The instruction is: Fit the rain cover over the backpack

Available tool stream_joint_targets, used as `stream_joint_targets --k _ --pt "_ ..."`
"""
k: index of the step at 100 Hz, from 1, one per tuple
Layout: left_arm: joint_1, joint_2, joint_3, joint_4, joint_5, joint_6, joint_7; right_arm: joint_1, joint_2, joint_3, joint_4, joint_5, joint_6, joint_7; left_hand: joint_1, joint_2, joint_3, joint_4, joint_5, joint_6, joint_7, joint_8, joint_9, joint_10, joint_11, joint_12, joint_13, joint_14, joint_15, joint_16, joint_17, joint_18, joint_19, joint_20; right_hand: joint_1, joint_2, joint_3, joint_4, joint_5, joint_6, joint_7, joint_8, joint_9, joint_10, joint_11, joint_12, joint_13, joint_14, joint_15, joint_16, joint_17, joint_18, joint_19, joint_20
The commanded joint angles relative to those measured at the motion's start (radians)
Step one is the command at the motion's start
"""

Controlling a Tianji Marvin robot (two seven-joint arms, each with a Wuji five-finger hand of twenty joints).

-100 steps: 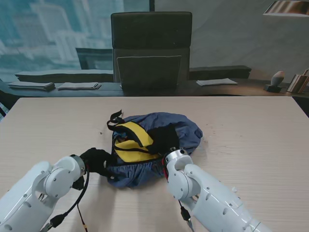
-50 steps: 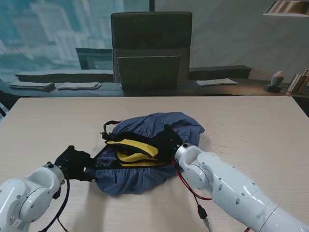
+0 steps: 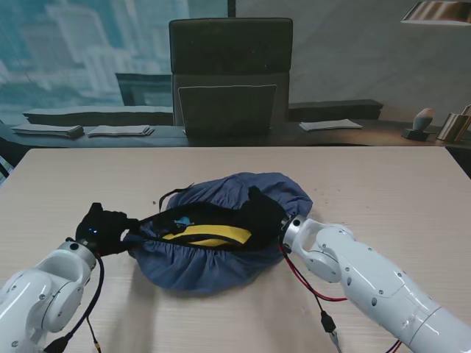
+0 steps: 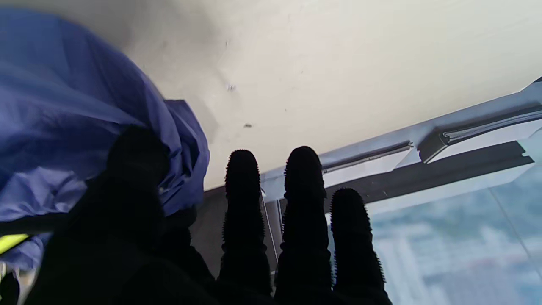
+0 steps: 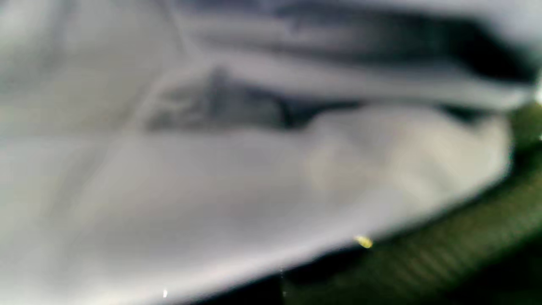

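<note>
While the left robot hand (image 3: 103,228) pinches the crumpled blue fabric rain cover's (image 3: 221,261) hem, the right robot hand (image 3: 263,213) grips its opposite edge over the yellow-and-black backpack (image 3: 206,234) on the pale wooden counter (image 3: 383,191).

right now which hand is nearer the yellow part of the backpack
Right. The right hand sits at the opening beside the yellow panel; the left hand grips the rain cover edge farther left.

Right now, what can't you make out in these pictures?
- Right hand: in the stand view it's tucked among the backpack straps; its grip is hidden.
- Right wrist view: all blur, only pale folds.
- Left hand: thumb pressed into the cover edge, three fingers straight; the wrist view cuts off the rest.
- Backpack: mostly under the cover.
</note>
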Motion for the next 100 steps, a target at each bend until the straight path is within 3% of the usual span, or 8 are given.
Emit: stream_joint_targets --k 1,22,39,57,63,67,71,100 --pt "-0.028 -0.009 0.0 0.015 0.002 -0.01 0.01 -0.01 0.017 0.003 0.001 -0.05 -0.013 0.001 0.072 0.067 -0.029 -0.008 -0.028 0.041 0.044 -0.037 0.032 0.0 0.025 -0.013 0.049 -0.001 0.018 -0.015 0.004 0.018 0.029 0.019 0.068 -0.027 0.104 0.025 0.071 -0.214 0.065 0.0 -0.047 -0.022 -0.011 -0.02 -0.056 -0.061 -0.009 -0.006 -0.025 -0.007 -0.007 -0.009" --pt "-0.105 -0.018 0.057 0.093 -0.067 -0.105 0.278 -0.023 0.036 0.02 -0.065 -0.095 -0.042 0.083 0.105 0.081 -0.063 -0.031 -0.032 0.033 0.07 -0.075 0.082 -0.05 0.044 0.014 0.095 -0.029 0.018 -0.036 0.035 0.007 0.04 0.025 0.019 0.035 0.082 0.022 0.05 -0.249 0.053 0.023 -0.129 -0.05 -0.01 -0.047 -0.125 -0.081 -0.029 -0.011 -0.058 -0.034 -0.015 -0.012" --pt "-0.145 -0.026 0.101 0.107 -0.169 -0.212 0.308 -0.032 0.029 0.017 -0.092 -0.078 0.027 0.127 0.097 0.063 -0.047 -0.035 -0.014 0.046 0.086 -0.121 0.117 -0.084 0.006 0.048 0.112 -0.051 -0.002 -0.067 0.047 0.004 0.039 0.025 -0.003 0.025 0.109 0.014 0.048 -0.165 0.042 0.046 -0.193 0.0 0.022 -0.048 -0.159 -0.061 -0.031 -0.005 -0.085 -0.036 -0.017 -0.027" --pt "-0.195 -0.029 0.167 0.14 -0.209 -0.229 0.31 -0.031 0.017 -0.003 -0.105 -0.033 0.078 0.165 0.092 0.058 -0.027 -0.035 -0.015 0.06 0.08 -0.147 0.111 -0.081 -0.008 0.044 0.106 -0.054 -0.024 -0.079 0.047 0.006 0.037 0.024 -0.135 0.163 -0.081 0.002 -0.081 -0.112 -0.057 -0.183 -0.275 0.014 0.008 -0.06 -0.205 -0.053 -0.047 -0.007 -0.111 -0.031 -0.036 -0.044" --pt "-0.21 -0.027 0.181 0.151 -0.206 -0.228 0.303 -0.041 0.015 0.002 -0.131 0.017 0.1 0.261 0.094 0.057 -0.022 -0.033 -0.016 0.059 0.076 -0.154 0.11 -0.082 -0.012 0.042 0.105 -0.057 -0.029 -0.083 0.047 0.006 0.036 0.024 -0.272 0.352 -0.273 0.175 -0.118 -0.049 -0.368 -0.032 -0.411 0.022 -0.02 -0.077 -0.309 -0.052 -0.082 -0.013 -0.173 -0.049 -0.087 -0.057" --pt "-0.215 -0.026 0.186 0.155 -0.2 -0.224 0.299 -0.048 0.016 0.009 -0.148 0.054 0.111 0.331 0.095 0.056 -0.018 -0.033 -0.016 0.06 0.074 -0.159 0.111 -0.081 -0.015 0.04 0.106 -0.058 -0.034 -0.085 0.046 0.006 0.034 0.023 -0.313 0.458 -0.504 0.218 -0.215 -0.027 -0.451 -0.01 -0.511 0.023 -0.033 -0.094 -0.382 -0.057 -0.109 -0.021 -0.19 -0.053 -0.16 -0.075" --pt "-0.217 -0.025 0.187 0.158 -0.198 -0.22 0.291 -0.052 0.018 0.016 -0.16 0.088 0.121 0.385 0.096 0.054 -0.015 -0.033 -0.017 0.06 0.074 -0.163 0.108 -0.081 -0.018 0.038 0.103 -0.059 -0.039 -0.088 0.045 0.006 0.032 0.021 -0.393 0.445 -0.536 0.25 -0.338 0.002 -0.509 -0.026 -0.595 0.019 -0.055 -0.119 -0.431 -0.059 -0.147 -0.038 -0.194 -0.054 -0.238 -0.089" --pt "-0.208 -0.017 0.177 0.168 -0.178 -0.198 0.234 -0.141 0.018 0.159 -0.207 0.118 0.141 0.402 0.098 0.039 0.004 -0.035 0.001 0.073 0.077 -0.185 0.119 -0.08 -0.032 0.037 0.105 -0.054 -0.057 -0.1 0.046 0.007 0.014 0.012 -0.365 0.415 -0.497 0.279 -0.578 0.042 -0.496 -0.039 -0.75 0.01 -0.09 -0.201 -0.513 -0.07 -0.266 -0.089 -0.206 -0.065 -0.379 -0.037"
